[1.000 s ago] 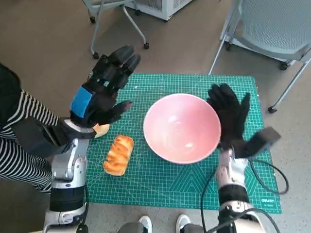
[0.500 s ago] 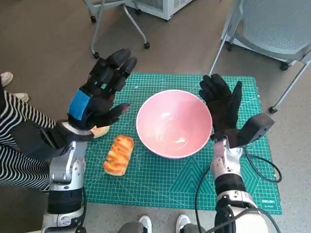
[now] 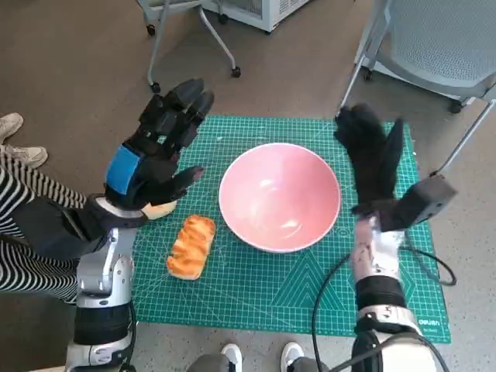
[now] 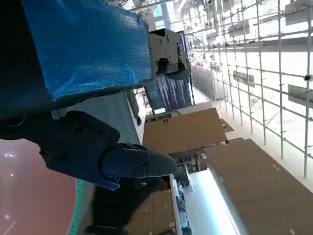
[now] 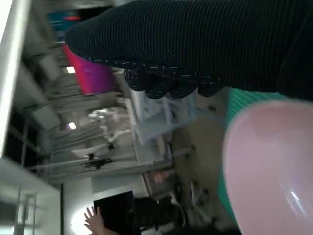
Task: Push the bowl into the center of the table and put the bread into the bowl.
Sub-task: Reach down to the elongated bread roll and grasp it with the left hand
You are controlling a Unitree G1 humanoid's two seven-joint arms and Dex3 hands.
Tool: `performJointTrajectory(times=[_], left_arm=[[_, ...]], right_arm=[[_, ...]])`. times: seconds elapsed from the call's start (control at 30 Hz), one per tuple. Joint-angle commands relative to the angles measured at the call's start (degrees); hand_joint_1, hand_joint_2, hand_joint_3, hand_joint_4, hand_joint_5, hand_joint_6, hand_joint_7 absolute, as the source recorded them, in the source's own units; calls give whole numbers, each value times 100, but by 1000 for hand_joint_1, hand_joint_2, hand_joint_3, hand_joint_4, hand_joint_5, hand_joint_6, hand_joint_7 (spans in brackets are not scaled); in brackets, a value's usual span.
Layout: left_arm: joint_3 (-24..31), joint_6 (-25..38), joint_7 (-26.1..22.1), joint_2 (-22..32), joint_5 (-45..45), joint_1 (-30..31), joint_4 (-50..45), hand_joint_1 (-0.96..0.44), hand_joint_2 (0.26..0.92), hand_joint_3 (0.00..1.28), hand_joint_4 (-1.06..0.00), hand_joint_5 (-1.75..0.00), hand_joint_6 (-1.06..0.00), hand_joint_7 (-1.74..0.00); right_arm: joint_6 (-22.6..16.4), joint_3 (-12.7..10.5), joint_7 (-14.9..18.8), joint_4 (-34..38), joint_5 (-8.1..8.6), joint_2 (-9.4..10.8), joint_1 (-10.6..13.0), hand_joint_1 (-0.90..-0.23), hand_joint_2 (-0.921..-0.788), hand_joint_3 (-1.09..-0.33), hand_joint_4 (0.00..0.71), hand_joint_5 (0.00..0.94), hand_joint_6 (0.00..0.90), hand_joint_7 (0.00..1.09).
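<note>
A green cutting mat printed with pale grid lines point(image 3: 263, 287) covers the small table, which stands on a smooth brown floor point(image 3: 70, 70). The wide, shallow pink bowl point(image 3: 280, 196) sits around the middle of the mat, empty, its glossy inside catching a few highlights; it also shows as a pale pink curve in the right wrist view point(image 5: 274, 171). To its left, nearer the front edge, lies the golden-brown ridged bread roll point(image 3: 190, 246), just apart from the bowl's rim. The left hand point(image 3: 155, 155), black with blue tape on its back, hovers above the mat's left side with its fingers spread wide and nothing in them; a small pale rounded object point(image 3: 161, 208) peeks out from under it, too hidden to identify. The right hand point(image 3: 373, 159) in the black knitted glove is raised over the mat's right side, beside the bowl, fingers extended and apart, holding nothing; whether it touches the rim I cannot tell. Beyond the far edge stand the wheeled legs of a grey chair point(image 3: 190, 39) at left and a pale mesh-seat chair point(image 3: 434, 46) at right. A person's striped sleeve point(image 3: 23, 232) and white shoes point(image 3: 19, 143) show at the left.
</note>
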Motion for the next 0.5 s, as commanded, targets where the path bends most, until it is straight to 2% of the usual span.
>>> performJointTrajectory(times=[0.03, 0.27, 0.4, 0.5], left_arm=[[-88, -4, 84, -62, 56, -96, -65, -617, 921, 275, -94, -73, 1, -519], [-208, -30, 139, -169, 70, -292, 42, -621, 921, 281, -102, -69, 1, -530], [-237, -10, 143, -229, 43, -394, 68, -619, 921, 285, -106, -68, 1, -541], [-262, 28, 115, -307, -38, -517, 95, -609, 921, 284, -107, -66, 1, -545]], right_arm=[[179, 296, 17, -999, -203, -89, 483, -626, -921, -823, 153, 3, 60, 508], [521, 674, 115, -2605, -358, -320, 933, -674, -921, -773, 152, 2, 36, 571], [782, 794, 117, -3177, -358, -427, 1094, -697, -921, -751, 161, 6, 33, 587], [1027, 875, 85, -3628, -430, -540, 1203, -713, -921, -734, 168, 8, 36, 601]])
